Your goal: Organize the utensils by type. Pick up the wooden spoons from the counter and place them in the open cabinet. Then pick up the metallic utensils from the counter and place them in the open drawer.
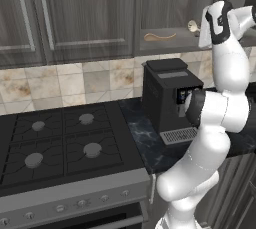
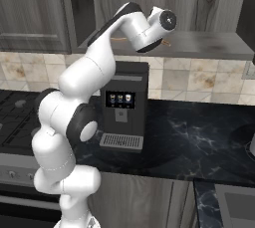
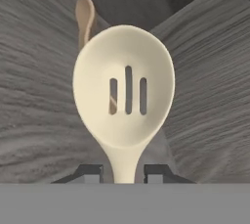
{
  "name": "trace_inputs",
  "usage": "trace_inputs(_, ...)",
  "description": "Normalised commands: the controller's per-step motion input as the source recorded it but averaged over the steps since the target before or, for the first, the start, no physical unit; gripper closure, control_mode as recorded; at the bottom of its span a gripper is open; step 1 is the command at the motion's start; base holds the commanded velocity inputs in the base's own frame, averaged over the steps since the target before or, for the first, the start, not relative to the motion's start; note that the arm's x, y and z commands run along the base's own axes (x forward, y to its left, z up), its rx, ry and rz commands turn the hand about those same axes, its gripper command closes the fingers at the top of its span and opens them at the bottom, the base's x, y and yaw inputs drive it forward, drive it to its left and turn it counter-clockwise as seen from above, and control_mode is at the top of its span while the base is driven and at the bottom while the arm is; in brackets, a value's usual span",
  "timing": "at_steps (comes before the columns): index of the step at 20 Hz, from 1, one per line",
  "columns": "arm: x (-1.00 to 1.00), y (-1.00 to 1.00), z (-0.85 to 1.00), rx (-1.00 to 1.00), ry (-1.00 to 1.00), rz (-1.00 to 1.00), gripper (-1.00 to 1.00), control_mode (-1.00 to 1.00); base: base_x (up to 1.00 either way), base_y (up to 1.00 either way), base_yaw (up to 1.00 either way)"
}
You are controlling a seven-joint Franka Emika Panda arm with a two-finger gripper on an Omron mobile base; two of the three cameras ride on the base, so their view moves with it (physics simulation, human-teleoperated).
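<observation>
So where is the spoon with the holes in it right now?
The slotted spoon is clamped in the gripper, held up inside the open cabinet, just in front of the small wooden spoon lying on the shelf.

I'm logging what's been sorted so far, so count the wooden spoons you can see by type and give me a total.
Slotted wooden spoon, handle held in the tool: 1
Plain wooden spoon lying on the open cabinet shelf: 1
Total: 2
</observation>
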Motion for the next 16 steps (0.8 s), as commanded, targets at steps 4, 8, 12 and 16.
trace_inputs(4, 0.26, 0.00, -0.08, 0.08, 0.00, 0.01, 1.00, -1.00, 0.00, 0.00, 0.00)
trace_inputs(8, 0.35, 0.00, -0.01, 0.07, 0.00, 0.01, 1.00, -1.00, 0.00, 0.00, 0.00)
trace_inputs(12, 0.37, 0.00, 0.02, 0.03, 0.00, 0.03, 1.00, -1.00, 0.00, 0.00, 0.00)
trace_inputs(16, 0.24, 0.00, -0.04, 0.03, 0.00, 0.04, 1.00, -1.00, 0.00, 0.00, 0.00)
